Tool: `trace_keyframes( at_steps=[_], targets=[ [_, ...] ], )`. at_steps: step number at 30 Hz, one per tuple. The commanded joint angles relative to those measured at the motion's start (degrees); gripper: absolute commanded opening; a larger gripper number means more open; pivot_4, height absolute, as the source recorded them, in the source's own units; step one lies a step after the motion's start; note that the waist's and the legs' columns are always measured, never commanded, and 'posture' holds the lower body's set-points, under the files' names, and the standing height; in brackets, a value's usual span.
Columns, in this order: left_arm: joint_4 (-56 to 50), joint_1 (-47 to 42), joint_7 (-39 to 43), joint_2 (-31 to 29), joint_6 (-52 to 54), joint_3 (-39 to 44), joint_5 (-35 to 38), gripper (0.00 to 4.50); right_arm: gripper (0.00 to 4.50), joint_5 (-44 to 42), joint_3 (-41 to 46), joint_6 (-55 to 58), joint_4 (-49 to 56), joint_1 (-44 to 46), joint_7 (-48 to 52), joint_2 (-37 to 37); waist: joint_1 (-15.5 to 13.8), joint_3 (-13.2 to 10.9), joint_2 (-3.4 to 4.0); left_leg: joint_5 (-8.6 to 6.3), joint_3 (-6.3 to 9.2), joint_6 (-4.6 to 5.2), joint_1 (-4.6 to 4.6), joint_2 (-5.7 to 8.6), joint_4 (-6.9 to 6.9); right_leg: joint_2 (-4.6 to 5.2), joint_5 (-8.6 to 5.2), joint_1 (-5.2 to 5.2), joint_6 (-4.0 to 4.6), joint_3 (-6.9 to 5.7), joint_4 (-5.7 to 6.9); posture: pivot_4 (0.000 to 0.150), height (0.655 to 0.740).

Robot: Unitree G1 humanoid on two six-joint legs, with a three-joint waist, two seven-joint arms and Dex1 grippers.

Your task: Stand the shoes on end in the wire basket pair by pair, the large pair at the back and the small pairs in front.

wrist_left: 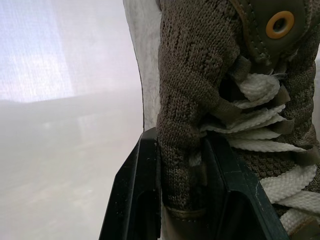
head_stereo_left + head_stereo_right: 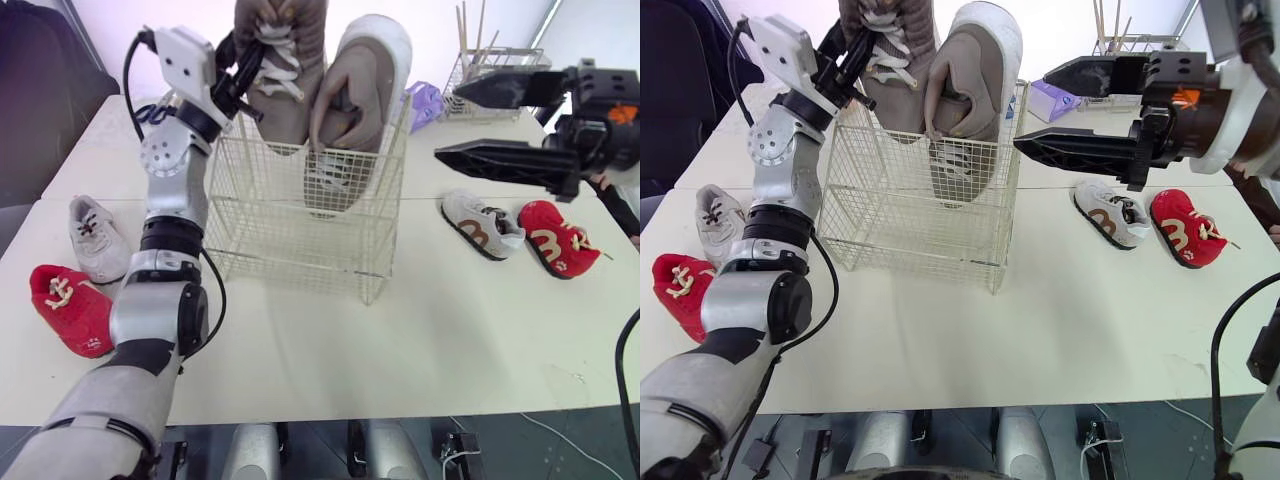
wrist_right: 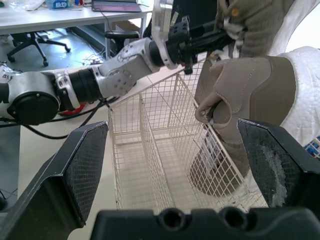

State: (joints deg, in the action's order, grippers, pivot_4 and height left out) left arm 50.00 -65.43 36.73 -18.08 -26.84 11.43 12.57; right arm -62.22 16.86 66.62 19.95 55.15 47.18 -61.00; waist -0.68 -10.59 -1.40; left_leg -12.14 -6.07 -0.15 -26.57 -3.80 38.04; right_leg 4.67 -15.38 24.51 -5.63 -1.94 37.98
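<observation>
Left hand clamped on large shoe, top cut off, right hand spread wide beside wire basket

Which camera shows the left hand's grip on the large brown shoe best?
The left wrist view: the left hand has its fingers pinching the knit edge of the large brown shoe beside the laces. The eye views show the grip small, above the wire basket; the right wrist view, from afar.
</observation>
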Motion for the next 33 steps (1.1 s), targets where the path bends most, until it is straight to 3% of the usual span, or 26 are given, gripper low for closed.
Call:
trace_keyframes(
  at_steps=[1, 4, 7, 12, 24, 33],
  targets=[
    [-1.7, 1.8, -0.4, -0.4, -0.7, 0.1, 0.2, 0.76, 4.5, -1.9, 2.2, -1.1, 0.7, 0.0, -1.0, 0.3, 0.0, 0.0, 0.0, 0.0, 0.01, 0.0, 0.0, 0.0, 0.0, 0.0, 0.0, 0.0, 0.0, 0.0, 0.0, 0.15, 0.74],
    [-2.8, 3.6, 0.0, -0.5, 0.6, 0.2, 0.7, 0.76, 4.5, -3.2, 2.4, -1.0, 1.0, -1.0, -2.0, 1.0, -0.2, 0.0, 0.01, 0.0, 0.04, 0.0, 0.02, 0.0, 0.01, 0.0, 0.0, -0.04, 0.0, -0.01, 0.02, 0.15, 0.74],
    [-4.3, 5.0, 0.8, -0.5, 2.3, 0.0, 1.4, 1.94, 4.5, -3.8, 2.2, -1.3, 1.7, -2.4, -3.2, 1.8, -0.2, 0.0, 0.01, 0.0, 0.06, 0.0, 0.05, 0.0, 0.02, 0.02, 0.0, -0.1, 0.0, -0.02, 0.02, 0.15, 0.74],
    [-11.8, 7.6, 1.5, -1.6, 7.8, -0.1, 3.0, 4.38, 4.5, -3.7, 2.2, -2.2, 2.9, -6.2, -4.3, 2.1, -0.1, 0.0, 0.01, 0.0, 0.09, 0.0, 0.06, 0.01, 0.03, 0.02, 0.0, -0.12, 0.0, -0.03, 0.04, 0.15, 0.74],
    [-39.0, 18.2, 2.1, -8.6, 29.1, 1.0, 9.1, 4.38, 4.5, -2.6, 2.1, -6.3, 2.4, -10.0, -3.8, 2.4, 0.1, 0.0, 0.01, 0.0, 0.09, 0.0, 0.05, -0.02, 0.0, -0.01, 0.0, -0.09, 0.0, -0.02, 0.02, 0.15, 0.74],
    [-45.5, 22.8, 0.0, -10.8, 41.9, 4.0, 15.3, 4.38, 4.5, -1.1, 0.8, -8.9, 1.0, -10.5, -2.7, 3.7, 0.0, 0.0, 0.02, 0.0, 0.1, 0.0, 0.1, -0.01, 0.02, -0.01, 0.0, -0.16, 0.0, -0.03, 0.02, 0.15, 0.74]
  ],
)
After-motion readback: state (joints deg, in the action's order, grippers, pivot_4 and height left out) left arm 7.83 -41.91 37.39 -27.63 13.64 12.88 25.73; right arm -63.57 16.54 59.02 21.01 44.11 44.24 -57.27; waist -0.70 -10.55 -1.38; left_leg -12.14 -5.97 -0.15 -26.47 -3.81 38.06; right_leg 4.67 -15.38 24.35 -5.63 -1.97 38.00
